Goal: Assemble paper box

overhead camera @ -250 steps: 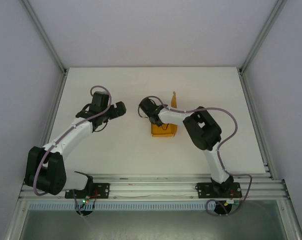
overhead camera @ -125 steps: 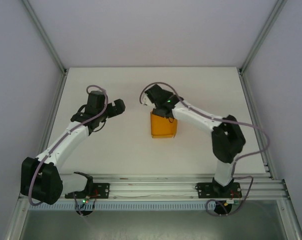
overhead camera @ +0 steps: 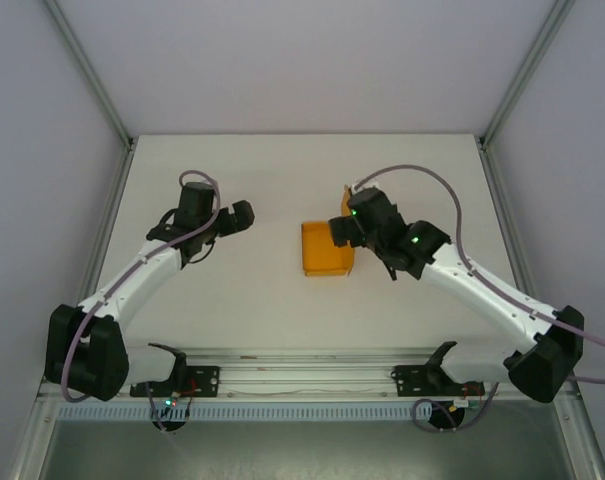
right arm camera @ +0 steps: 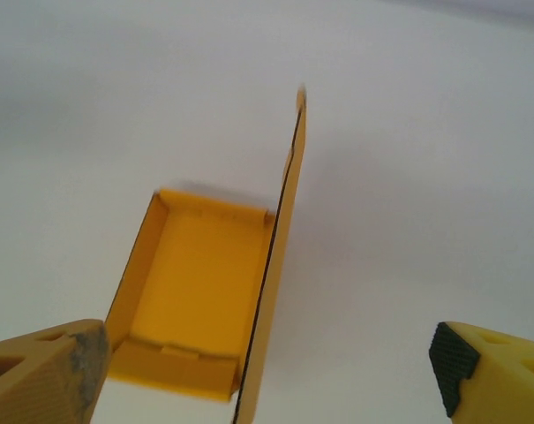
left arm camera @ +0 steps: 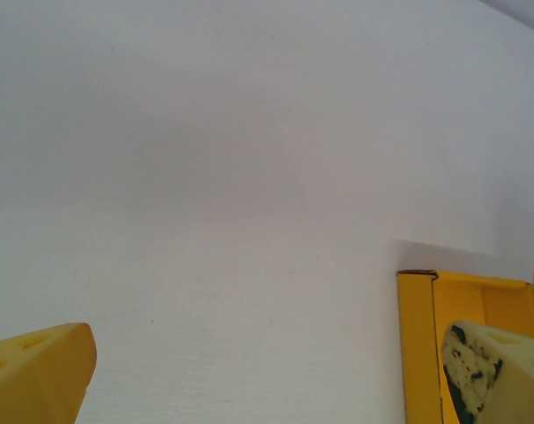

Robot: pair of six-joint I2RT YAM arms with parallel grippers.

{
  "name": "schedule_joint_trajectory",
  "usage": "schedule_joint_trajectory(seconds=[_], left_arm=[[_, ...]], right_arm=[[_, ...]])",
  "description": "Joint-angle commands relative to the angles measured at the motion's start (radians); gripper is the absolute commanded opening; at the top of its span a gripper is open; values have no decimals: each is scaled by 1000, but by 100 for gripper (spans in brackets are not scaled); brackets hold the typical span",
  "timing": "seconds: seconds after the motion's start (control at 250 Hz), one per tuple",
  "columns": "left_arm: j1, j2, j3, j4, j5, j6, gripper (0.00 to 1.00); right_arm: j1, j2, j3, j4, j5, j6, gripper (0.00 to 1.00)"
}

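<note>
The paper box (overhead camera: pixel 325 250) is a bright orange low tray in the middle of the table, with its lid flap (right arm camera: pixel 280 256) standing upright along its right side. In the right wrist view the tray's inside (right arm camera: pixel 196 283) lies open and empty. My right gripper (overhead camera: pixel 344 230) hovers above the box's right edge, open, with the upright flap between its spread fingers (right arm camera: pixel 41 375) and touching neither. My left gripper (overhead camera: pixel 244 215) is open to the left of the box, apart from it. The box's near corner (left arm camera: pixel 421 344) sits by its right finger (left arm camera: pixel 496 371).
The white table (overhead camera: pixel 232 170) is walled by grey panels and aluminium posts (overhead camera: pixel 512 80) at the back corners. A metal rail (overhead camera: pixel 302 365) with both arm bases runs along the near edge. My right arm's elbow (overhead camera: pixel 552 350) reaches far to the right.
My right arm has risen well up from the box and shifted a little to the right, with the elbow far right. The left arm has barely shifted. The box stays in place.
</note>
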Motion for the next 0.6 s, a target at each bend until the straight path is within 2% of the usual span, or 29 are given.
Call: schedule_joint_trajectory(seconds=[0.0,0.068,0.216,0.244,0.344,0.4,0.492,0.596], left_arm=[[10,18,24,32,27,30,100],[10,33,28,41,32,33,100],[10,58,44,33,32,49,100],[11,61,49,30,31,52,100],[13,62,57,21,50,67,100],[12,58,59,19,70,78,100],[12,46,61,22,104,107,100],[12,22,52,36,169,156,100]], right_arm=[[-11,52,-18,-5,-84,87,83],[-27,94,-5,11,-109,54,74],[-89,166,58,-13,-121,13,26],[-98,172,63,-12,-137,-14,20],[-141,188,84,-8,-258,-130,9],[-161,201,104,-15,-343,-227,7],[-173,238,140,-51,-454,-474,4],[-174,299,187,-163,-539,-857,3]])
